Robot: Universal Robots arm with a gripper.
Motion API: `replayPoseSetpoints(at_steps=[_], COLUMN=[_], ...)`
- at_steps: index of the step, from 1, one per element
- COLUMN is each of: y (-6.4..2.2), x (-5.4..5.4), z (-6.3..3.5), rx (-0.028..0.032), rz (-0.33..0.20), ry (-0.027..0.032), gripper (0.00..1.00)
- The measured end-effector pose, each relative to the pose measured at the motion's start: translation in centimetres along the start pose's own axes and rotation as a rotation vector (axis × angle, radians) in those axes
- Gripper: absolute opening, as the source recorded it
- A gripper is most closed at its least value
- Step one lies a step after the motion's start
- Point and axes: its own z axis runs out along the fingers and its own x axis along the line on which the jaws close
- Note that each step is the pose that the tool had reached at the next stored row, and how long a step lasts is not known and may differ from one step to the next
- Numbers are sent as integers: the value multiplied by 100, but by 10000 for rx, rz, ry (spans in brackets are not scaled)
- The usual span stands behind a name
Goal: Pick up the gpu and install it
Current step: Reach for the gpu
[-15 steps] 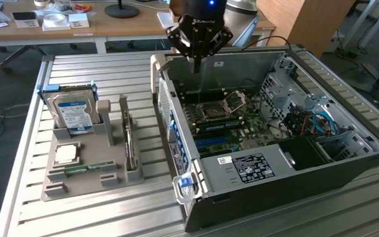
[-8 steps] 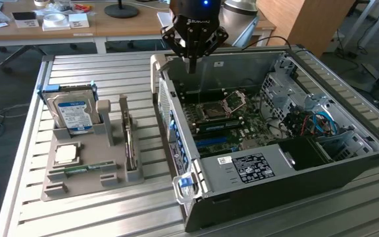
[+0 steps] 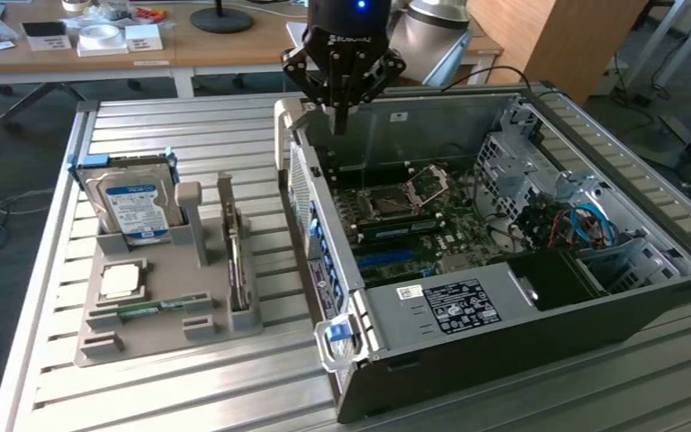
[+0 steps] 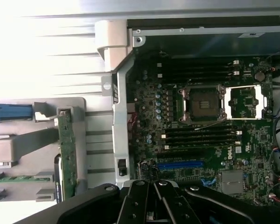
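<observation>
My hand (image 3: 339, 117) hangs above the open computer case (image 3: 561, 337), fingers together (nothing held). The gpu (image 3: 237, 265) stands on edge in the gray holder (image 3: 141, 337) on the counter (image 3: 154, 396).

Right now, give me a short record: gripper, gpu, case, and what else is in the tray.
gripper: over the open case, fingers shut, holding nothing
gpu: on edge in the grey tray, untouched, beside the case
case: side open, motherboard exposed
also in tray: hard drive, processor, memory stick
</observation>
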Motion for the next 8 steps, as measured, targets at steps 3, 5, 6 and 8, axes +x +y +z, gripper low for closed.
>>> replayPoseSetpoints(at_steps=[3, 5, 6, 8], y=[-5, -9, -10, -14], x=[71, 114, 137, 191], z=[-2, -3, -3, -4], rx=[0, 0, -1, 0], rz=[1, -1, -1, 0], ry=[0, 0, 0, 0], gripper=[11, 11, 11, 11])
